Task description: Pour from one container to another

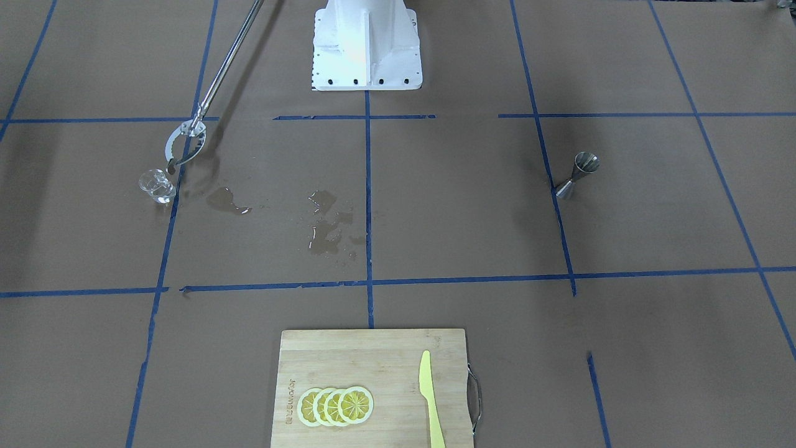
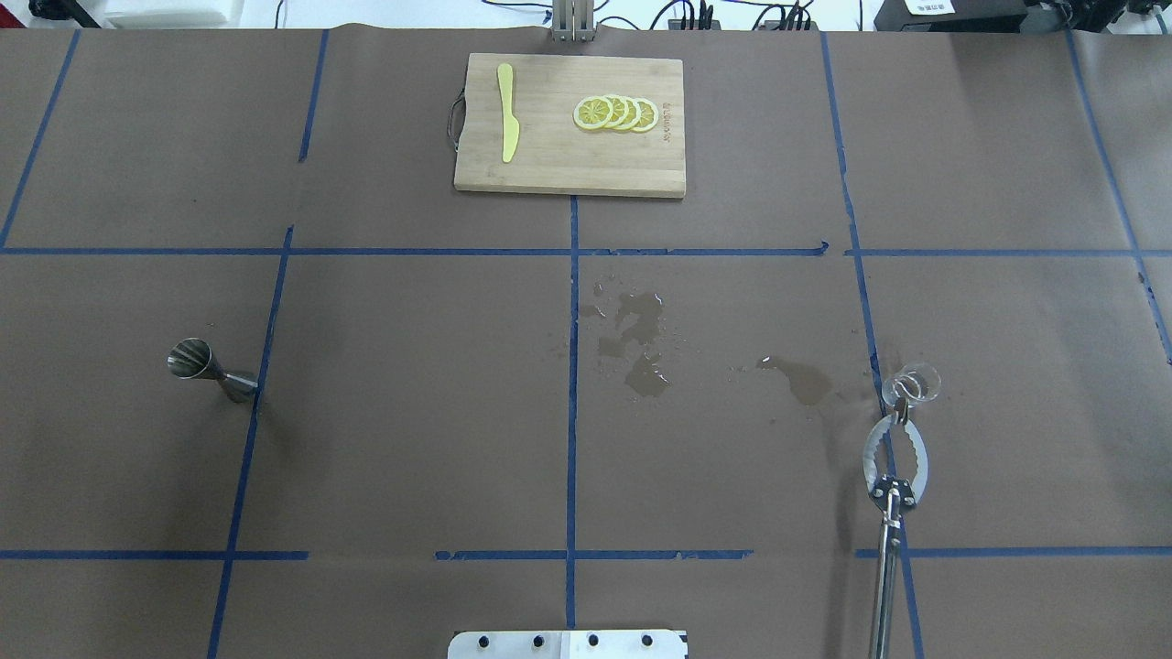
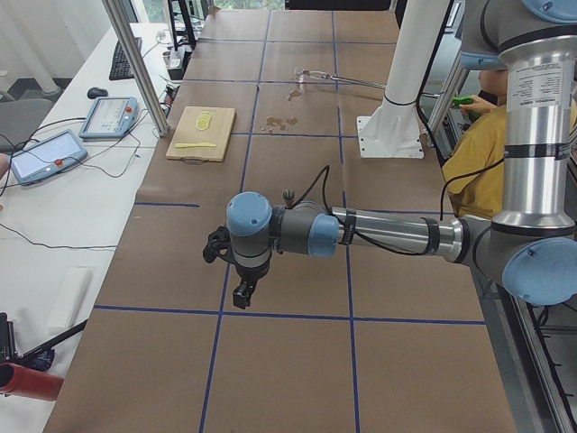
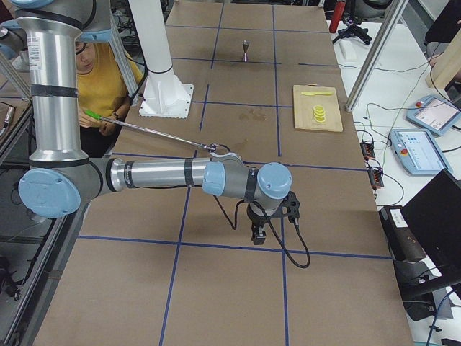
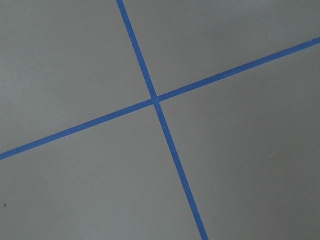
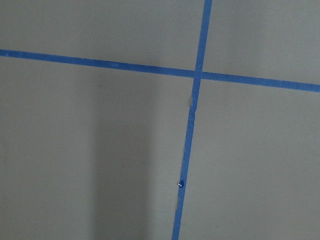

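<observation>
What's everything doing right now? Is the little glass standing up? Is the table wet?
glass tumbler: upright, tongs' tips at its rim.
jigger: upright, wide cup up, nothing touching it.
tongs: on a long pole, reaching to the tumbler.
puddles: wet patches on the paper.
lemon slices: overlapping in a row on the cutting board.
knife: lying flat on the board.
left gripper: hanging over the table; open or shut, cannot tell.
right gripper: the same.

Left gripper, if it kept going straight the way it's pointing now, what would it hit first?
Probably the table itself. The left gripper points down, and its wrist view shows only brown paper with a blue tape cross, nothing standing in the way. Its height is unclear.
</observation>
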{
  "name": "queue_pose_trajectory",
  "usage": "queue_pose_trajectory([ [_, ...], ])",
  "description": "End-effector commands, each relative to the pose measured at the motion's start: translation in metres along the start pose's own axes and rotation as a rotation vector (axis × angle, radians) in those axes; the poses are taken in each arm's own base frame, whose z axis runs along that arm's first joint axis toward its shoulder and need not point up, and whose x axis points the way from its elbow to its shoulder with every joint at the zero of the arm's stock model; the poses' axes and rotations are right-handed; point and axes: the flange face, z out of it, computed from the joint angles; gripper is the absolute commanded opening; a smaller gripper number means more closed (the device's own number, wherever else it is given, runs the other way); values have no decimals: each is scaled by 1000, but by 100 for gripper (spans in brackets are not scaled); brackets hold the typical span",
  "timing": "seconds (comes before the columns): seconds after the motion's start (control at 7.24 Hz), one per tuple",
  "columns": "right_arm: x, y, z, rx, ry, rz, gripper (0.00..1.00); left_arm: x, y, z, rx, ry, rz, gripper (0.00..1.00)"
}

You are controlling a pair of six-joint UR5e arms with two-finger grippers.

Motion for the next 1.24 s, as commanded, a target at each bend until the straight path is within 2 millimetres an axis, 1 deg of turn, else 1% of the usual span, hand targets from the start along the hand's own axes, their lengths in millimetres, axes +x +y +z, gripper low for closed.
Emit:
queue_pose_trajectory([
  [0.0,0,0,0,1,0,1,100,1,1,0,1,2,0,100],
  [0.69,2,1,1,-1,-2,5,100,2,0,-2,7,1,6,100],
  [1.1,-2,2,0,3,-18,2,100,3,0,-3,9,2,5,100],
])
